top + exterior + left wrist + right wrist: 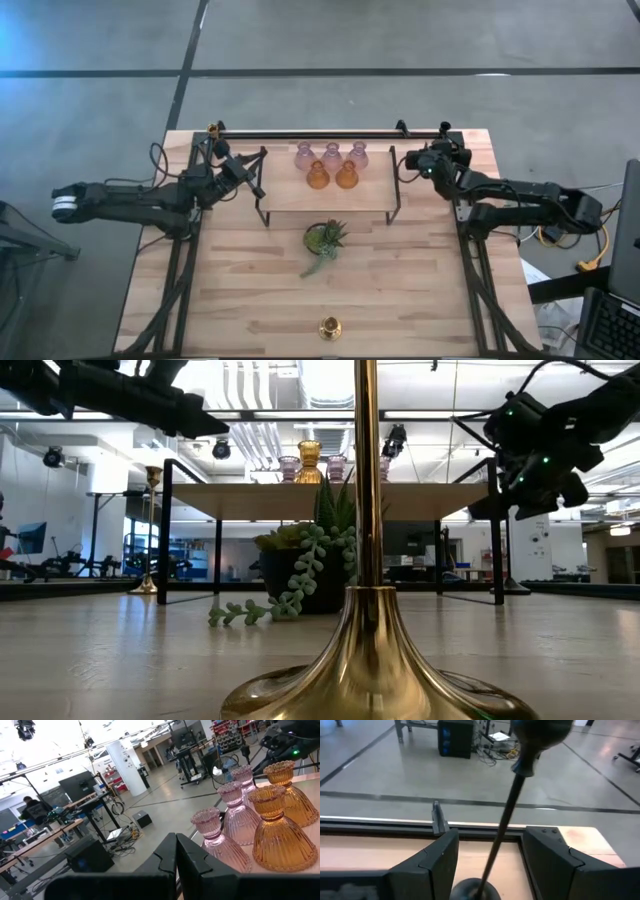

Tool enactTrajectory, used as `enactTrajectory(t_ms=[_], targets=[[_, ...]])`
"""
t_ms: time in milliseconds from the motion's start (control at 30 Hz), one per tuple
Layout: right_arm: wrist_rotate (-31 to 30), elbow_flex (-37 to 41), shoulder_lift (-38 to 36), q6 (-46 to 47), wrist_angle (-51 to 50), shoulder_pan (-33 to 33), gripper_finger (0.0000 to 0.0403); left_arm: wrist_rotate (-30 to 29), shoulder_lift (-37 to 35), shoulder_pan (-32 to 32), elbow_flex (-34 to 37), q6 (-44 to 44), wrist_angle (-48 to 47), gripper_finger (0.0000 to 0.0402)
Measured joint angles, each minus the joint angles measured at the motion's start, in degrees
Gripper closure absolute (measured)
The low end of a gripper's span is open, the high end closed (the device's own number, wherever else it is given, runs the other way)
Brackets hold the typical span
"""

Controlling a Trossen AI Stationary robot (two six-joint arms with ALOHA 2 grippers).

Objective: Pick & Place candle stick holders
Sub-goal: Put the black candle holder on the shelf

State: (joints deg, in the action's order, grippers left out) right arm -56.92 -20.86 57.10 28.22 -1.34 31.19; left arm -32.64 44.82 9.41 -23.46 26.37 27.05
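Your right gripper hangs spread around the black holder at the shelf's right end. Your left gripper, pressed together, waits left of the pink holders and amber holders. One brass holder stands on the worktop's near edge.

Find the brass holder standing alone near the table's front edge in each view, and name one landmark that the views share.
High view: the brass holder is at bottom centre, near the table's front edge.
Low view: it fills the centre foreground, and its stem runs out of the top.
Left wrist view: not in it.
Right wrist view: not in it.
Landmark: the plant, behind the holder in the high and low views.
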Motion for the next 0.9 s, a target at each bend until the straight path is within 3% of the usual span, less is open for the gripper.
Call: enactTrajectory(t_ms=[467,900], targets=[[2.0,1.9,0.0,-5.9,7.1,3.4,0.0212,0.0,0.0,0.0,0.2,0.0,-0.1,0.0394],[2.1,1.9,0.0,-6.0,7.3,3.9,0.0234,0.0,0.0,0.0,0.2,0.0,-0.1,0.0394]])
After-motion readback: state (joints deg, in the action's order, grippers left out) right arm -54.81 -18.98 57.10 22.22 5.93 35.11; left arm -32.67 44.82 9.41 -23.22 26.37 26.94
